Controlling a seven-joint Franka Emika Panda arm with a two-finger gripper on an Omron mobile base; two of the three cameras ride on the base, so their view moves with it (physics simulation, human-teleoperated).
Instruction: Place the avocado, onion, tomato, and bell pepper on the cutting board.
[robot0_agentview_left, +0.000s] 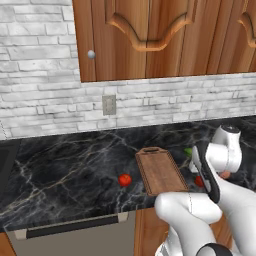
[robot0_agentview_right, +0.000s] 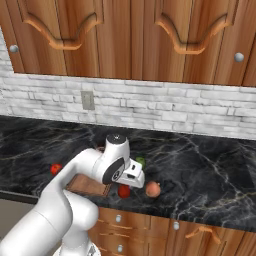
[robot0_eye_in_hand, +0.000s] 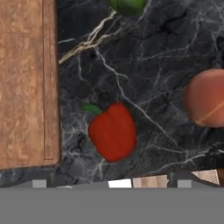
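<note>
While holding the tool (robot0_eye_in_hand: 111, 183) spread to its widest with nothing between the jaws, hovering above the bell pepper (robot0_eye_in_hand: 112, 131) and looking straight down on it. Lying on its side on the dark marble table (robot0_eye_in_hand: 153, 57), green stem pointing toward the cutting board (robot0_eye_in_hand: 24, 83), just beside the board's raised rim but not touching it. Sitting near on the pepper's other side, the onion (robot0_eye_in_hand: 205, 98); lying farther off, near the board's far end, the avocado (robot0_eye_in_hand: 127, 5); resting well apart, beyond the board's opposite long edge, the tomato (robot0_agentview_left: 124, 180). Carrying nothing yet, seemingly — all four pieces waiting on the table.

Probably lining up a descent on the pepper, and running several risks in doing so:

- Closing across the lobed, tapering body off-centre, and so squeezing it out sideways instead of gripping it.
- Coming down with one finger too close to the rim, catching the board and nudging it along the table.
- Pushing the pepper rather than pinching it, sending it rolling toward the onion or toward the table's front edge, which is lying close behind the tool.
- Lifting too low on the way over, clipping the rim and dropping the load short.
</note>
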